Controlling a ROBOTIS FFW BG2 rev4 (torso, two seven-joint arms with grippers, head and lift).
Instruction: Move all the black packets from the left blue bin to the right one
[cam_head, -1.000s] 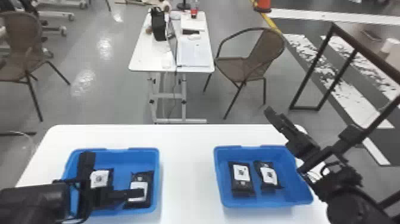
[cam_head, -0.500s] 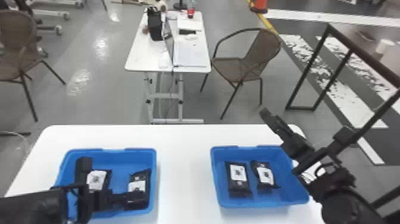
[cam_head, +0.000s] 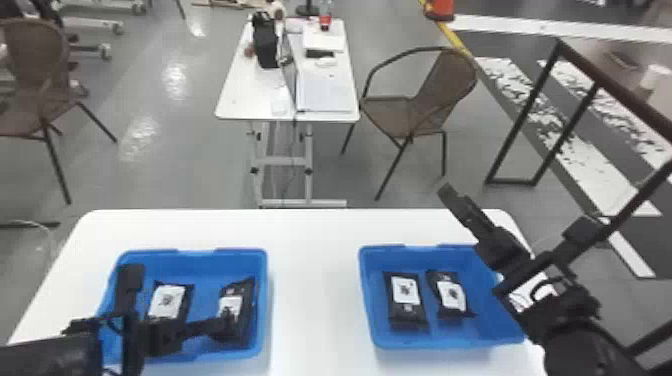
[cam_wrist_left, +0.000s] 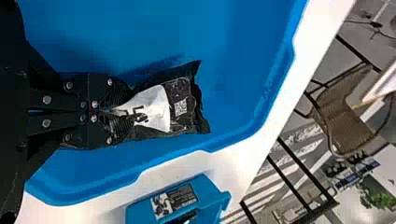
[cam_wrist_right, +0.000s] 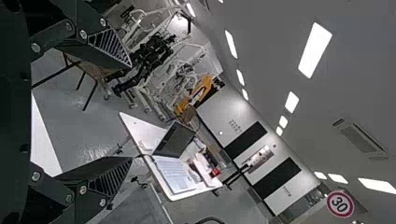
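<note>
Packet, white-labelled, is gripped by left end effector; right end effector is open.

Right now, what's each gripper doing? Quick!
Left gripper: closed on a black packet in the left blue bin.
Right gripper: open and empty.

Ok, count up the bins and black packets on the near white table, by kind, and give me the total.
Blue bins: 2 (left bin, right bin)
Black packets in view: 4 (one held by the left gripper, the held packet; another in the left bin, the loose packet; two in the right bin, its left packet and right packet)
Total: 6
</note>
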